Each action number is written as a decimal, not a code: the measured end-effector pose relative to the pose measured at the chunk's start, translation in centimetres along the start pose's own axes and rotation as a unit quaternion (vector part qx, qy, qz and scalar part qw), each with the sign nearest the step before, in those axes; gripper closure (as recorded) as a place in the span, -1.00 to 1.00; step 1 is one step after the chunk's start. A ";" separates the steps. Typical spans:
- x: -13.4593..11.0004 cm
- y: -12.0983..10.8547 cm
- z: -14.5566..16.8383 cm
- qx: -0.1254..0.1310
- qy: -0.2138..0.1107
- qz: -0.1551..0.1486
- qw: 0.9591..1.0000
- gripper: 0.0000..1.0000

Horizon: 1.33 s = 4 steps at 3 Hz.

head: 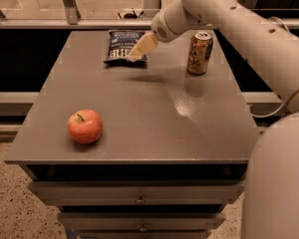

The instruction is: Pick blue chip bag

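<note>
The blue chip bag [121, 48] lies flat at the back of the grey table [134, 108], dark navy with white block lettering. My gripper [138, 53] hangs at the end of the white arm and its tan fingers [143, 46] point down-left over the bag's right edge, partly covering it. I cannot tell whether they touch the bag.
A gold-brown drink can [199, 53] stands upright at the back right, to the right of the gripper. A red apple [84, 126] sits at the front left. My white arm [249, 29] crosses the right side. Drawers run below the table's front edge.
</note>
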State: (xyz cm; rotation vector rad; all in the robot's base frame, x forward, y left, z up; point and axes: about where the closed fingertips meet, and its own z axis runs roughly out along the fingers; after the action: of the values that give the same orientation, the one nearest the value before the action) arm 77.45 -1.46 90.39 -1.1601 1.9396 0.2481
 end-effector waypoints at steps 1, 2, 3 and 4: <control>-1.0 -0.5 4.6 -0.009 -0.009 0.026 1.000 -1.00; -0.8 -0.6 8.2 -0.019 -0.003 0.052 0.998 -0.95; -0.6 -0.5 9.2 -0.022 0.001 0.063 0.998 -0.50; -0.4 -0.5 9.2 -0.022 0.002 0.069 0.997 -0.03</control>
State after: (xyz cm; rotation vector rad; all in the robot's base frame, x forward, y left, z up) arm 83.06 3.45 85.03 -1.0558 2.0297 0.3630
